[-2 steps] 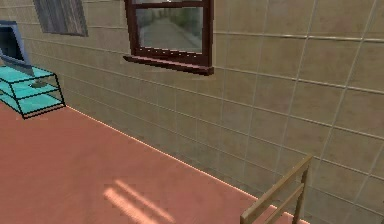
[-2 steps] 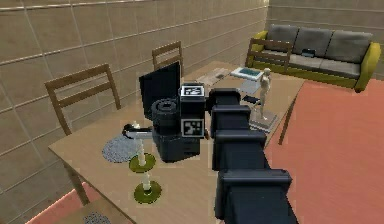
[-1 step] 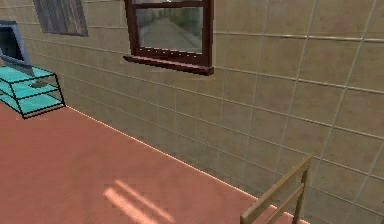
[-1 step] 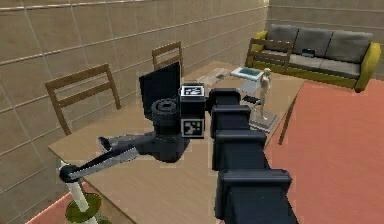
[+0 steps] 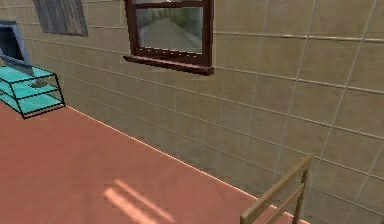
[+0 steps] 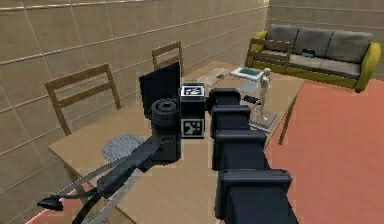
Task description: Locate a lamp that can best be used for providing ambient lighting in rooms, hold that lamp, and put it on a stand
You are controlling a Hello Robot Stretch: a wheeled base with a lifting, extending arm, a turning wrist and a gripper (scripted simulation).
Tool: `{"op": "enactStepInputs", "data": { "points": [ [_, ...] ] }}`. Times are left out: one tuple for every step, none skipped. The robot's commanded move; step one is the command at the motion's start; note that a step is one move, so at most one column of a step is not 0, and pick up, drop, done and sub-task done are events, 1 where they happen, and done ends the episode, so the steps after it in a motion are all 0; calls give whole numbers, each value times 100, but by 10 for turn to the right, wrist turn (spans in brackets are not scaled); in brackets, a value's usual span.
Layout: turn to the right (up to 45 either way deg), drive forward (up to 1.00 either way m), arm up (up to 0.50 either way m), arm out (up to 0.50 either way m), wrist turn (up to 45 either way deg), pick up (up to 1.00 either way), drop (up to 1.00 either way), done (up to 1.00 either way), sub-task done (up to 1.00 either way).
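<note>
chairs [image 6: 85,95]: three
sofa [image 6: 310,50]: one
pale upright thing [image 6: 268,92]: one, on the surface [image 6: 170,195], well apart from the hand [image 6: 70,200]
hand: low over the surface, can't tell if it's holding anything

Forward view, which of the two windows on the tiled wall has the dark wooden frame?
The middle window: it has a dark red-brown frame and sill around its glass. The left window, at the top edge, is grey and slatted.

Pincer [image 6: 66,205] by table [image 6: 188,190] — sofa [image 6: 315,50] beyond
</note>
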Motion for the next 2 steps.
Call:
{"op": "enactStepInputs", "data": {
  "points": [
    [0, 0, 0, 0, -150, 0, 0, 0, 0],
    [0, 0, 0, -14, 0, 0, 0, 0, 0]
  ]
}}
